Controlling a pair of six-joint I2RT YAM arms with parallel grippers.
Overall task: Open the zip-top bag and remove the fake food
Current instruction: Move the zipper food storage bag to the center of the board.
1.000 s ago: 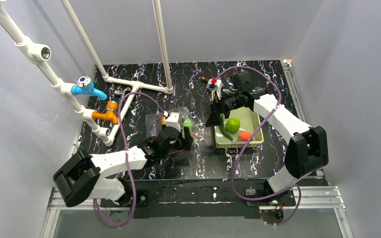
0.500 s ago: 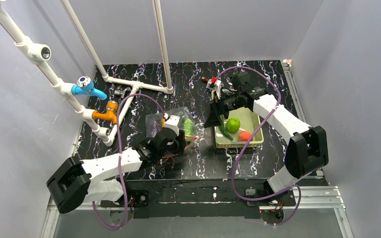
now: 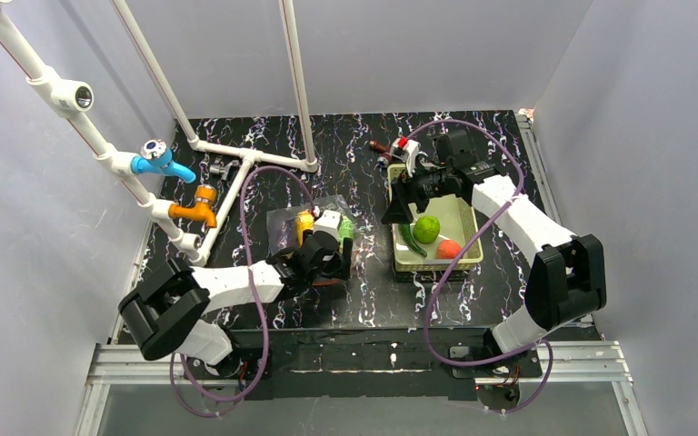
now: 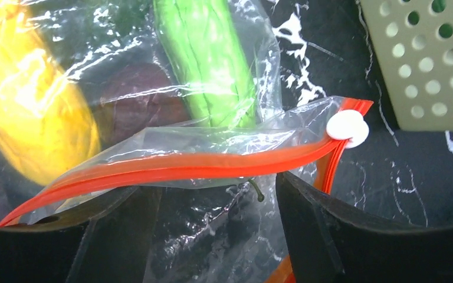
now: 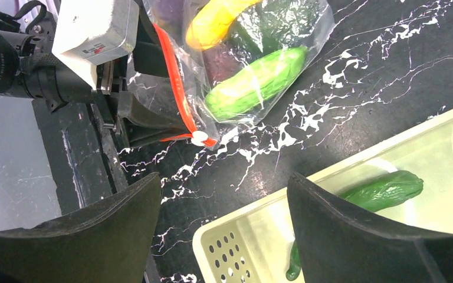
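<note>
Left gripper (image 4: 211, 197) advanced onto crinkled, red-zippered clear bag (image 4: 200, 138).

I see the zip-top bag (image 4: 212, 138), clear and crinkly, lying on the bench (image 3: 345, 145) just left of the basket (image 3: 436, 265). Red-orange zipper strip (image 4: 171, 171) runs along its near edge, with the white slider (image 4: 347, 127) at the basket end. Inside the bag: yellow piece (image 4: 29, 100), green cucumber (image 4: 209, 59), dark purple piece (image 4: 141, 88). In the basket: green round fruit (image 3: 427, 228), red-orange tomato (image 3: 448, 248), darker cucumber (image 3: 412, 241).
</note>
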